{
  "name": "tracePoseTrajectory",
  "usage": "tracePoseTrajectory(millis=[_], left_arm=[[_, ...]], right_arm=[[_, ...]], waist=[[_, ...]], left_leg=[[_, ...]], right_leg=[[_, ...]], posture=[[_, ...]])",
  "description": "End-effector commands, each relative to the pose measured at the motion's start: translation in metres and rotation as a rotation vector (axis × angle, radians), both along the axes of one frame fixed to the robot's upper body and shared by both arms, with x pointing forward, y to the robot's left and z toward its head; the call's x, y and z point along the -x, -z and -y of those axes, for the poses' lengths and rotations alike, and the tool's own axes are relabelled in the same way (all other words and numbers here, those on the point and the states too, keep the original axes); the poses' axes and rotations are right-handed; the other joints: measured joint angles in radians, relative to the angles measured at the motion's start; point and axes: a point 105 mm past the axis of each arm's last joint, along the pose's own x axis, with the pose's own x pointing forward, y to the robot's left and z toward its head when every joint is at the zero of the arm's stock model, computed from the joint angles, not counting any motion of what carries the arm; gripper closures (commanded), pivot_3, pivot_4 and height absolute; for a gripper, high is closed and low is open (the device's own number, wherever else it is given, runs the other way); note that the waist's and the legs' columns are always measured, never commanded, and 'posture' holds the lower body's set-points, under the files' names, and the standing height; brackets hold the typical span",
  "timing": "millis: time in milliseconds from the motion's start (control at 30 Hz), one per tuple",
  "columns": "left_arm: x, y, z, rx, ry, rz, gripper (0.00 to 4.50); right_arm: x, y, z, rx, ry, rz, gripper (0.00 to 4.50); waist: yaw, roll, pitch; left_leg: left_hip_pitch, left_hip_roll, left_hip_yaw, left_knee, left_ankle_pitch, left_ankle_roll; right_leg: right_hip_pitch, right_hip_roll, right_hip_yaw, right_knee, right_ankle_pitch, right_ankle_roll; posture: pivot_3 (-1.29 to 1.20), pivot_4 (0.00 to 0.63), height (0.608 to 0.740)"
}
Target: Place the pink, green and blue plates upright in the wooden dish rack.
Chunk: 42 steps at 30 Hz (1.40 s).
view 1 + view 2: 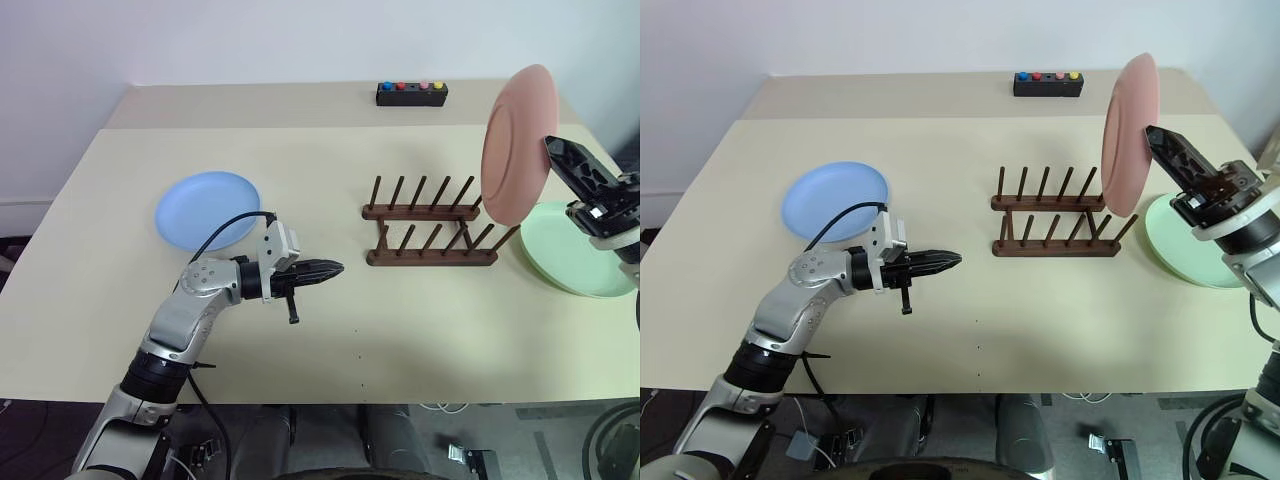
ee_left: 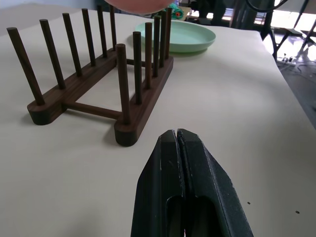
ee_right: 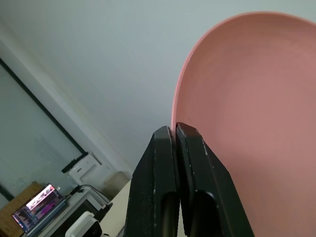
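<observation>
While clamped by its rim between the fingers of the right gripper, the pink plate stands on edge in the air, just above the right end of the wooden rack on the table. Beneath that gripper, flat on the table right of the rack: the green plate. Left of the rack, pointing at it: the left gripper, pressed shut on nothing. Behind that arm, flat: the blue plate.
</observation>
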Motion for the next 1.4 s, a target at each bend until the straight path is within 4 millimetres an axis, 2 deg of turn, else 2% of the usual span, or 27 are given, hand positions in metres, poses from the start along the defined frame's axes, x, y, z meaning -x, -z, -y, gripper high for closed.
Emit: tracePoseTrajectory(millis=[33,667,1233,1267,1333,1400], left_arm=[[0.004,-0.007,0.002,0.002,0.015,0.032,4.50],[0.004,-0.007,0.004,-0.002,0.025,0.030,4.50],[0.004,-0.006,0.005,-0.007,0.022,0.036,4.50],[0.004,-0.006,0.004,-0.008,0.021,0.036,4.50],[0.004,-0.005,0.004,-0.009,0.020,0.035,4.50],[0.004,-0.005,0.004,-0.009,0.020,0.034,4.50]], right_arm=[[0.007,-0.009,0.005,0.018,0.017,0.032,4.45],[0.018,-0.005,0.014,0.026,-0.008,0.045,4.45],[0.008,0.010,0.030,0.032,0.058,-0.006,4.45],[0.008,0.010,0.031,0.033,0.059,-0.009,3.89],[0.008,0.011,0.032,0.038,0.069,-0.014,3.23],[0.007,0.012,0.034,0.043,0.086,-0.021,2.18]], waist=[[0.000,0.000,0.000],[-0.001,0.000,0.000],[-0.001,0.000,0.000],[-0.001,0.000,0.000],[0.000,0.000,0.000],[0.000,0.000,0.000]], left_leg=[[0.000,0.000,0.000,0.000,0.000,0.000],[-0.001,0.000,0.000,0.000,0.000,0.000],[-0.001,0.000,0.000,0.000,0.000,0.000],[-0.001,0.000,0.000,0.000,0.000,0.000],[-0.001,0.000,0.000,0.000,0.000,0.000],[-0.001,0.000,0.000,0.000,0.000,0.000]], right_leg=[[0.000,0.000,0.000,0.000,0.000,0.000],[-0.001,0.000,0.000,0.000,0.000,0.000],[-0.001,0.000,0.000,0.000,0.000,0.000],[-0.001,0.000,0.000,0.000,0.000,0.000],[-0.001,0.000,0.000,0.000,0.000,0.000],[-0.001,0.000,0.000,0.000,0.000,0.000]], posture=[[0.00,0.150,0.740],[0.00,0.150,0.740],[0.00,0.150,0.740],[0.00,0.150,0.740],[0.00,0.150,0.740],[0.00,0.150,0.740]])
